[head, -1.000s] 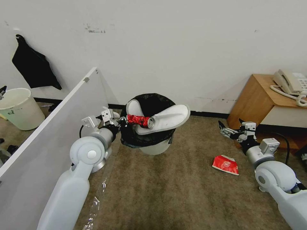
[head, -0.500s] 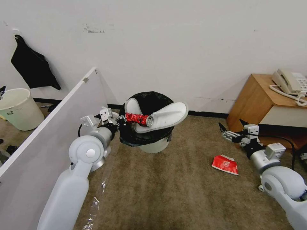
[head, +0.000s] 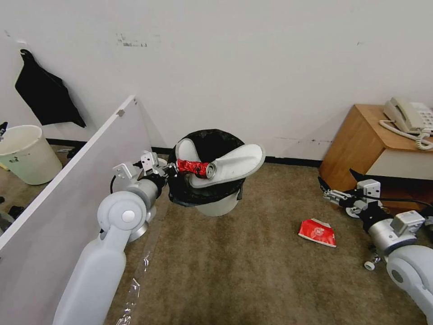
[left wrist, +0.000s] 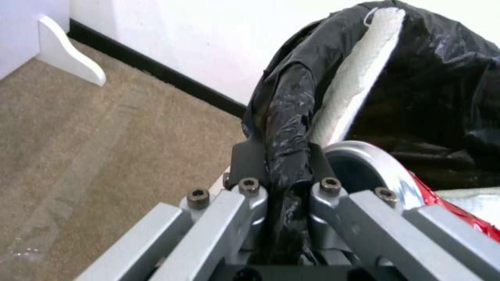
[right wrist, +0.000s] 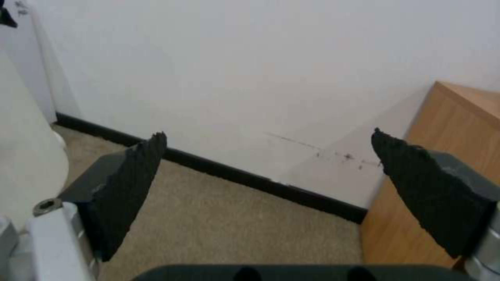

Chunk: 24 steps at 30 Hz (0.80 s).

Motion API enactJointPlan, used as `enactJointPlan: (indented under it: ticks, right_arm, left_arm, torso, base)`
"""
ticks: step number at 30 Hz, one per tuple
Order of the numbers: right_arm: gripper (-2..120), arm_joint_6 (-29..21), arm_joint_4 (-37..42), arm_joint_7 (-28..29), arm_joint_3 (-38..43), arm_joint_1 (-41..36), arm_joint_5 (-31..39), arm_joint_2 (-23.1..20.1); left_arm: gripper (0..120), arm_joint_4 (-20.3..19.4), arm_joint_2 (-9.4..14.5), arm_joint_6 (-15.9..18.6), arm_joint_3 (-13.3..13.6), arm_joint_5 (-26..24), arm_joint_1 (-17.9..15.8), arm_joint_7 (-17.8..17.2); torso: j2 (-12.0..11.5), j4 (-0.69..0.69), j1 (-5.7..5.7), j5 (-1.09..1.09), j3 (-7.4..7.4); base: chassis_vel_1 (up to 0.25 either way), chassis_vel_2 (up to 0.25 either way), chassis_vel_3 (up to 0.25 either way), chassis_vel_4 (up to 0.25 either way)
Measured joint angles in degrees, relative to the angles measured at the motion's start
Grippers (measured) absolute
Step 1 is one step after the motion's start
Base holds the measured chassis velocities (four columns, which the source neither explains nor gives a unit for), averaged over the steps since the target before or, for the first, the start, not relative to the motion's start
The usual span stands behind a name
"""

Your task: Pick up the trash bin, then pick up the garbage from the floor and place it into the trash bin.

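Beige-brown carpet (head: 234, 271) meets a white wall (head: 252, 67). The left gripper (left wrist: 279, 171) pinches the rim of the trash bin (head: 212, 198), held above the floor. At four o'clock lies a red paper cup (head: 318, 232); the right gripper (head: 336, 185) hovers near it, fingers spread.

Glossy crinkled plastic bag (left wrist: 291, 117); shiny metal can (head: 195, 168); matt carpet (head: 243, 271).

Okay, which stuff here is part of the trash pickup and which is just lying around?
Job:
round white black-lined trash bin, held by left claw
white slipper
crushed red can
flattened red paper cup
open right claw

Just there:
cream bucket
beige phone
wooden cabinet
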Motion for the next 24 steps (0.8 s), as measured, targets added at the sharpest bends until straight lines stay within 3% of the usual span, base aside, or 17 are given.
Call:
enactJointPlan:
  ticks: [24]
  right_arm:
    - [100,0.7,-0.5,-0.2,1.2,-0.5,0.2,-0.3]
  left_arm:
    - [4,-0.3,0.2,0.1,-0.3,-0.2,0.3,-0.4]
  torso:
    - [0.0,-0.01,0.00,0.00,0.01]
  base:
    - [-0.009,-0.009,-0.007,-0.009]
